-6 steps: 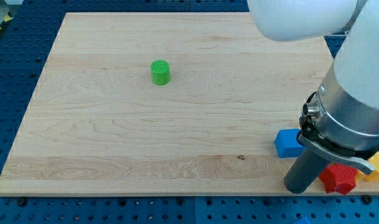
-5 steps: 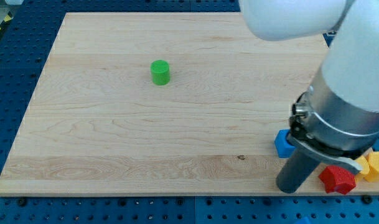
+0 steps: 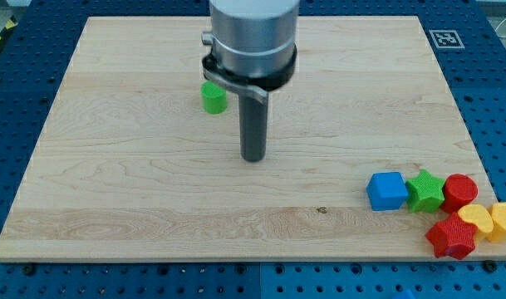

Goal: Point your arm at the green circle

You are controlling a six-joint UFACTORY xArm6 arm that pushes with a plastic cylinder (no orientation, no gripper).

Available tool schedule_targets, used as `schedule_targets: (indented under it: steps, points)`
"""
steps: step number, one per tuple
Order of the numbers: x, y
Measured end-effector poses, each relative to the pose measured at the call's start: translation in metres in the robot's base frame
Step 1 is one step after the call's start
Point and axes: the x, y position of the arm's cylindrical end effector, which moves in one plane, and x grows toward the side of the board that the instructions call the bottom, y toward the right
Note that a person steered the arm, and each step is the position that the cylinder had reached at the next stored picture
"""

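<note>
Rod is held upright at frame centre, my tip (image 3: 253,158) set down-right of green circle (image 3: 213,99), no contact.

- Pale wooden board (image 3: 153,199) on blue perforated table (image 3: 12,124).
- Blue cube block (image 3: 386,190) at the view's lower right, touching green star block (image 3: 424,191).
- Red rounded block (image 3: 460,190) beside the star.
- Red star-like block (image 3: 450,238) near board's bottom edge.
- Two yellow blocks (image 3: 475,221) (image 3: 505,221) at the right edge; shapes unclear.
- Small black-and-white marker tag (image 3: 445,37) at the view's top right corner.
</note>
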Motion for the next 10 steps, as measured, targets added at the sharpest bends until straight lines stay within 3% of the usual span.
schedule_targets:
  steps: [2, 4, 7, 10]
  points:
    - [-0.038, -0.053]
    - [-0.025, -0.081]
    - [-0.149, -0.101]
    - [-0.135, -0.092]
